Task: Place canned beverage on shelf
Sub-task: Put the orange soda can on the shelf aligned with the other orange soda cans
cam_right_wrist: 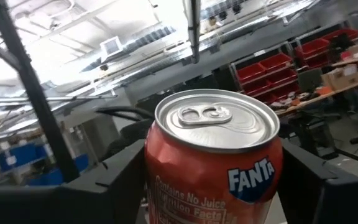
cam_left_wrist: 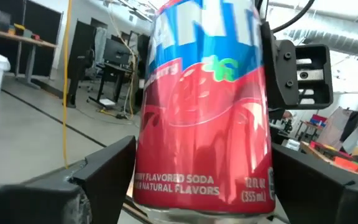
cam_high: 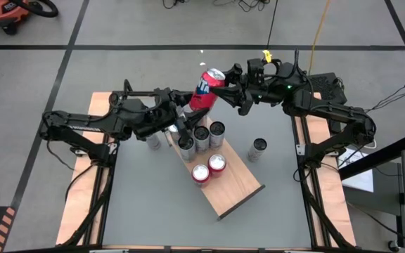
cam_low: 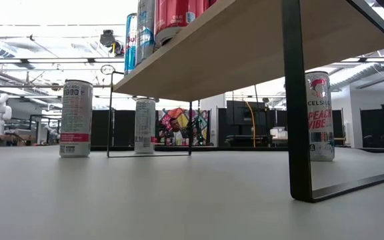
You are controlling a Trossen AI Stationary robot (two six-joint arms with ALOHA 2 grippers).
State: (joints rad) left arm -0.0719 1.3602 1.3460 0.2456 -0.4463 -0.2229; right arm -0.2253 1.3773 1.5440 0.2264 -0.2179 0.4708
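red soda can [cam_right_wrist: 213,165]: "FANTA", "Contains No Juice", "Nutrition Facts" | same can's side, left wrist view [cam_left_wrist: 204,112]: "FLAVORED SODA", "NATURAL FLAVORS", "12 FL OZ (355 mL)" | white can on table [cam_low: 319,117]: "CELSIUS", "PEACH VIBE" | other cans' print unreadable

My left arm reaches in from the table's left side, elbow bent, forearm stretched toward the middle of the far edge, where my left gripper [cam_high: 197,107] is raised above the table opening, with a dark finger [cam_left_wrist: 101,180] to each side of the red can [cam_left_wrist: 204,112] near its base. My right arm comes in from the right side, folded at the elbow, its wrist turned toward the left one. My right gripper [cam_high: 225,83] meets the same can at its top end, fingers [cam_right_wrist: 120,171] flanking it on both sides.
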